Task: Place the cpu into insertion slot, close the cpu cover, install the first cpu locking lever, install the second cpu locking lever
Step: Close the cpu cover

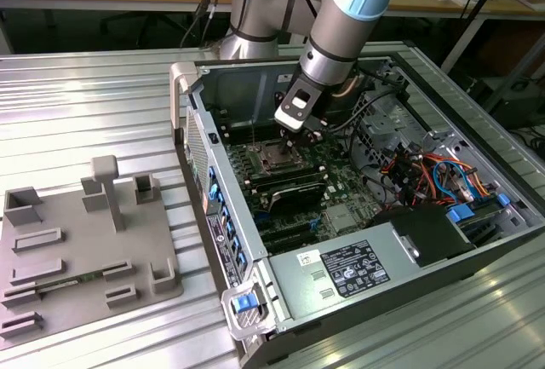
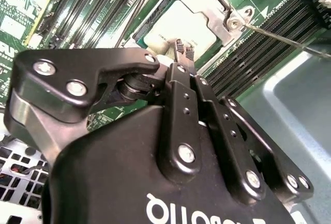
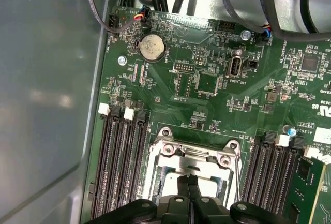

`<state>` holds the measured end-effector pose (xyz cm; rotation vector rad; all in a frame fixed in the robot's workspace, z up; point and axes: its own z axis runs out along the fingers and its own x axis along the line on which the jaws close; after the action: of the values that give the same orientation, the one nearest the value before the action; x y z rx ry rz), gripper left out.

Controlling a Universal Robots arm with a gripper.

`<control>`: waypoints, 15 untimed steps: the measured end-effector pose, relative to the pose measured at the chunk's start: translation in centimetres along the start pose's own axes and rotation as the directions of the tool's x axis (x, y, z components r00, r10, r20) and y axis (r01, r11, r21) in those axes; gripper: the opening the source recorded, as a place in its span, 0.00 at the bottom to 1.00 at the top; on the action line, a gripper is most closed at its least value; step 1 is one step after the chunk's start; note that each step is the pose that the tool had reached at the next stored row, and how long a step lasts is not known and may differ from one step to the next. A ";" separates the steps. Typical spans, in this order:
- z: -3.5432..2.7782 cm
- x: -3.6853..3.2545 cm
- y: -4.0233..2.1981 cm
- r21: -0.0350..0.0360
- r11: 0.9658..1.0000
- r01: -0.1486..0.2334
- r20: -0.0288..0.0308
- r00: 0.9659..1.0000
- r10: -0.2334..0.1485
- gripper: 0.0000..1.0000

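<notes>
**Arm and hand at the socket.** The arm (image 1: 341,28) reaches down into the open computer case (image 1: 197,122) standing on the surface (image 1: 85,88). Its wrist is pitched forward, so the hand (image 1: 286,139) points down at the insertion slot (image 1: 274,159) on the green circuit board (image 3: 207,87). In both wrist views the fingers (image 2: 178,45) are drawn together, tips side by side, directly over the cpu (image 2: 176,25). The cpu lies in the slot, its silvery top showing through the window of the cpu cover (image 3: 194,154) lying over it. The hand's body hides the near half of the slot, and whether the tips touch the cpu cannot be told. A thin metal rod (image 2: 279,39) runs beside the slot, its far end cut off. A grey fixture tray (image 1: 85,241) lies well apart on the surface.
</notes>
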<state>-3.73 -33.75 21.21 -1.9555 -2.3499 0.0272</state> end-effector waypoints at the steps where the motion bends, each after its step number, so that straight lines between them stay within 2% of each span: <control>1: 0.02 0.05 -0.31 0.000 1.000 0.000 0.000 1.000 0.000 0.11; 9: 0.19 0.43 -2.35 0.000 1.000 0.001 0.000 1.000 -0.001 0.11; 15: 0.32 0.61 -3.30 0.000 1.000 0.001 0.000 1.000 -0.001 0.11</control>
<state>-7.10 -33.74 21.14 -1.9539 -2.3511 0.0269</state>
